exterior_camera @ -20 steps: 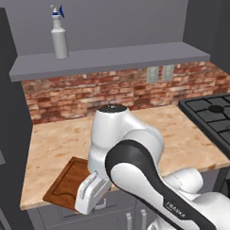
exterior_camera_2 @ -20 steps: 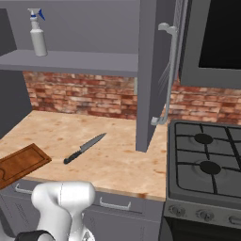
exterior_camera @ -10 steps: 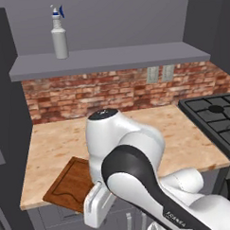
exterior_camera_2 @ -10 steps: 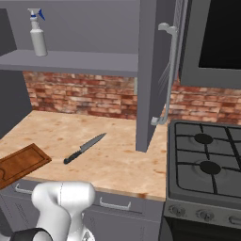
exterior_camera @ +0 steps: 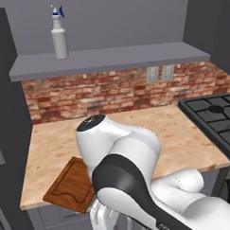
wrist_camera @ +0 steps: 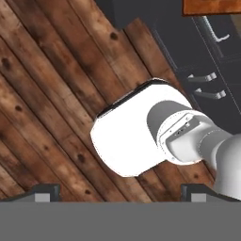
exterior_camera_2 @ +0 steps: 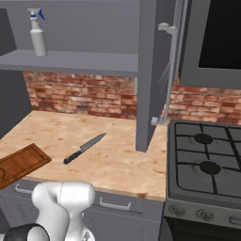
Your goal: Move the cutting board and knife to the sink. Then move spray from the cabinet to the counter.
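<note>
counter [exterior_camera_2: 117,160]: light beige mottled slab; red brick backsplash [exterior_camera: 111,91] behind it, grey drawer fronts [exterior_camera_2: 113,207] below its front edge.
stove [exterior_camera_2: 207,164]: black gas burners, touching the counter's right end.
cabinet [exterior_camera_2: 155,70]: dark grey, above the counter; its long pale bar handle [exterior_camera_2: 170,70] hangs over the counter's right part, beside the stove.
shelf [exterior_camera: 109,58]: plain grey, above the backsplash.
floor [wrist_camera: 52,89]: brown wood planks, seen in the hand view.
cutting board [exterior_camera: 72,185]: flat at the counter's front left corner, one corner just over the edge.
knife [exterior_camera_2: 84,148]: flat on the counter, right of the board and apart from it, blade tip toward the backsplash.
spray [exterior_camera: 59,31]: upright on the shelf's left end.
gripper [wrist_camera: 120,190]: fingers spread wide, nothing between them; hanging above counter level in front of the drawers, facing the floor.
board vs gripper: board lower than it on the counter, not touching; a strip of board shows at the top edge of the hand view.
</note>
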{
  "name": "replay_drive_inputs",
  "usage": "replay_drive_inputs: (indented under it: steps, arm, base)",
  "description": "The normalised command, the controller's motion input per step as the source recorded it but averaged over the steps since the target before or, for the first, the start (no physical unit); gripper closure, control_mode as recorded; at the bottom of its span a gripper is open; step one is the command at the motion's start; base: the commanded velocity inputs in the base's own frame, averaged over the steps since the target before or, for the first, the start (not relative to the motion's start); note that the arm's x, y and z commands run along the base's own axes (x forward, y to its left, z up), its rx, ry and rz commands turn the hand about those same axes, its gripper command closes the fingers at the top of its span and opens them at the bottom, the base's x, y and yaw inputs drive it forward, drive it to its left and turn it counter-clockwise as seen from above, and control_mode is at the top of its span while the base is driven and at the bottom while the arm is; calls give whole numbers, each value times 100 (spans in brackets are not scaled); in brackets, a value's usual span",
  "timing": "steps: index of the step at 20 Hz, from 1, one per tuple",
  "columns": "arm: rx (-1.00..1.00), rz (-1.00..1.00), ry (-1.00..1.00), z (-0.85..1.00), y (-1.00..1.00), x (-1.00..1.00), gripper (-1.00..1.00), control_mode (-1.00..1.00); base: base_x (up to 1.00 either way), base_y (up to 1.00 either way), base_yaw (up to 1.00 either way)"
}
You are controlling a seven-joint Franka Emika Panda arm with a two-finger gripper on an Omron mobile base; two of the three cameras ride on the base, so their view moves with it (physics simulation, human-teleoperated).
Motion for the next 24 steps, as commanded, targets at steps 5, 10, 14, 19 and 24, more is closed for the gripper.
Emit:
replay_drive_inputs:
  steps: [5,10,14,19,24]
  arm:
    - [-12,10,2,0,-18,-10,-100,-100]
    - [-13,10,1,0,-17,-3,-100,-100]
    - [-12,10,0,0,-11,0,-100,-100]
    - [-9,10,0,0,-4,0,-100,-100]
    - [-9,8,0,-1,0,-1,-100,-100]
  base:
    - [0,0,0]
    - [0,0,0]
    - [0,0,0]
    - [0,0,0]
    - [0,0,0]
